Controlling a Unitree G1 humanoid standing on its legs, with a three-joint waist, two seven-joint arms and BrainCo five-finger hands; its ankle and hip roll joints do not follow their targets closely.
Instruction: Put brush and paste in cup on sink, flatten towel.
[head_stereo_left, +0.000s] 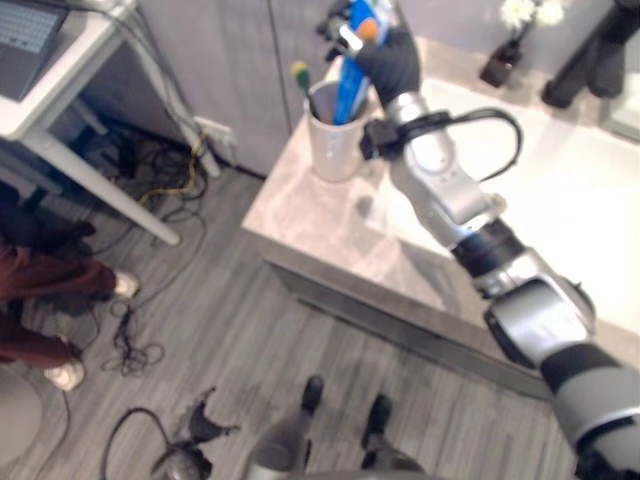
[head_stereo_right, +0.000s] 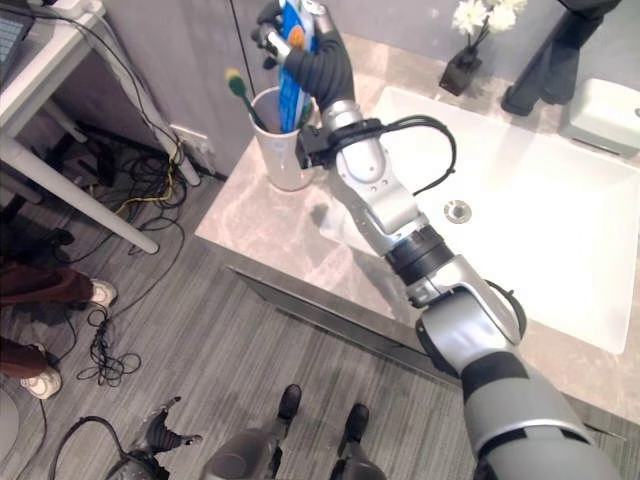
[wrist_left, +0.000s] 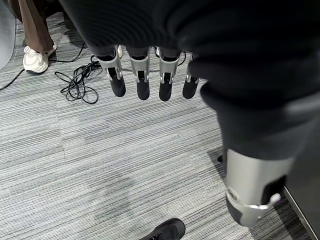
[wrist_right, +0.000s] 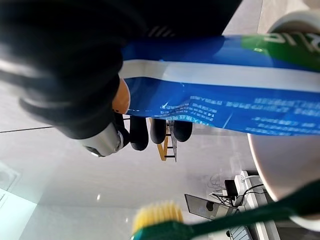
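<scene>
Paste (head_stereo_right: 295, 70) in right hand (head_stereo_right: 325, 60), tip inside cup (head_stereo_right: 280, 150)

floor: grey striped carpet tiles (head_stereo_left: 250, 340), cover lower half of the head views
desk: white table with angled leg (head_stereo_left: 60, 110) at 10 o'clock, dark laptop (head_stereo_left: 30, 30) on top at the far corner
cables: tangle of black and yellow cords (head_stereo_left: 150, 170) under the desk; loose black cord loop (head_stereo_right: 100, 355) at 8 o'clock
person: brown trouser legs (head_stereo_left: 45, 280) and white sneakers (head_stereo_left: 65, 375) at 9 o'clock
vase: small dark vase with white flowers (head_stereo_right: 468, 45) at 1 o'clock on the counter
tap: black faucet (head_stereo_right: 550, 55) at 2 o'clock, just beside the vase
cabinet: grey panel wall (head_stereo_left: 230, 70) at 12 o'clock
</scene>
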